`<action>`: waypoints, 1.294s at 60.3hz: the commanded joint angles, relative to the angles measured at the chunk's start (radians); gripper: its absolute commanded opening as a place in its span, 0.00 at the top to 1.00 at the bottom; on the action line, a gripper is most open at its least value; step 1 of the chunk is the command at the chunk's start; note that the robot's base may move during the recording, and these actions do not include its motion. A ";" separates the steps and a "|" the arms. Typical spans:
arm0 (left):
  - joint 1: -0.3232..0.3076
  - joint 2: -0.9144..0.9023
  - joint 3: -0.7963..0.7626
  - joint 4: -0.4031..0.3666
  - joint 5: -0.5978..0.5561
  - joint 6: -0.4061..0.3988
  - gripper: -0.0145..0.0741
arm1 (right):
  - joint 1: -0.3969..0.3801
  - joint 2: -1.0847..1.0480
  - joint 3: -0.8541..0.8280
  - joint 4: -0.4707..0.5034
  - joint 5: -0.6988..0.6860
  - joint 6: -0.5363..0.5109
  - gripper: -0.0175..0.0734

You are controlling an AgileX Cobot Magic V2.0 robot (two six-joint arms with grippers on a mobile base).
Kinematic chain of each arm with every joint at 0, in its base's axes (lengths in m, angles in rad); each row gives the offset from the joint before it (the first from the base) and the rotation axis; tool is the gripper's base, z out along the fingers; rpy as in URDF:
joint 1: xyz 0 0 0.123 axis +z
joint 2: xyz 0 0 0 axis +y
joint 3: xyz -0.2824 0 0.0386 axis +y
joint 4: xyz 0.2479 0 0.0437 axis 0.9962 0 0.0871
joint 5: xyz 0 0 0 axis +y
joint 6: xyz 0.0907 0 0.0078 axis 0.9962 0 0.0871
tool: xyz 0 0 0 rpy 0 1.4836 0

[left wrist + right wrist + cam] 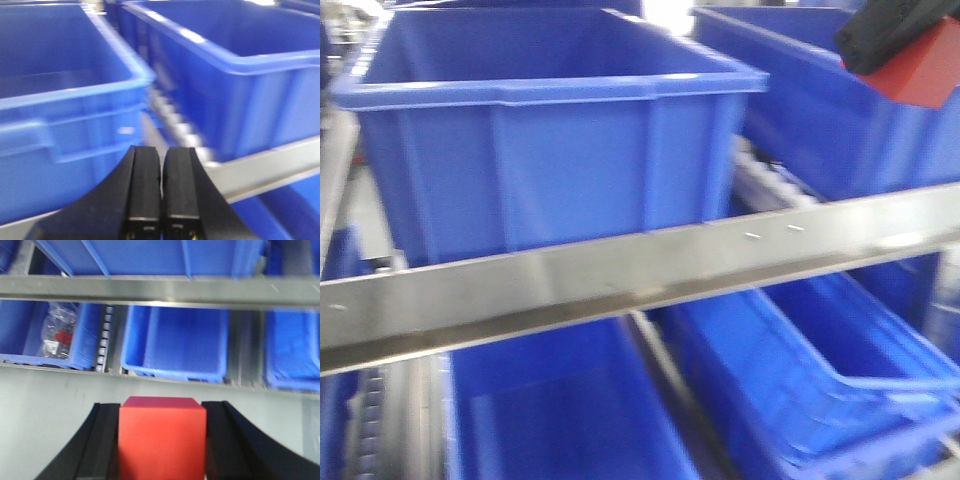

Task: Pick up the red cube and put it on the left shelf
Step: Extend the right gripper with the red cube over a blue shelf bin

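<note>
My right hand (162, 412) pinches the cube (162, 442) by opposite faces, steady for the shelf (620, 272); my left hand (161, 167) is closed, empty.

Top right corner: my right pincer (898, 42), black and blurry, clamps the red cube (923, 72), seen against the right upper bin (800, 110). Big blue bin (550, 150) center-left. Slanted metal rail (620, 280) crosses the frame. Lower left bin (560, 420) and lower right bin (820, 390) sit below it.

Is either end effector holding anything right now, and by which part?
The right end effector holds the red cube, clamped by two opposite side faces. The left end effector is shut and empty.
</note>
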 commanded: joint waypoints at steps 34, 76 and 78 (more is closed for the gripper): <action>-0.004 -0.014 0.023 -0.008 -0.090 -0.001 0.72 | 0.002 -0.017 -0.028 0.010 -0.069 -0.009 0.75; -0.004 -0.014 0.023 -0.008 -0.090 -0.001 0.72 | 0.002 -0.017 -0.028 0.010 -0.069 -0.009 0.75; -0.004 -0.014 0.023 -0.001 -0.090 -0.001 0.72 | 0.002 -0.017 -0.028 0.010 -0.069 -0.009 0.75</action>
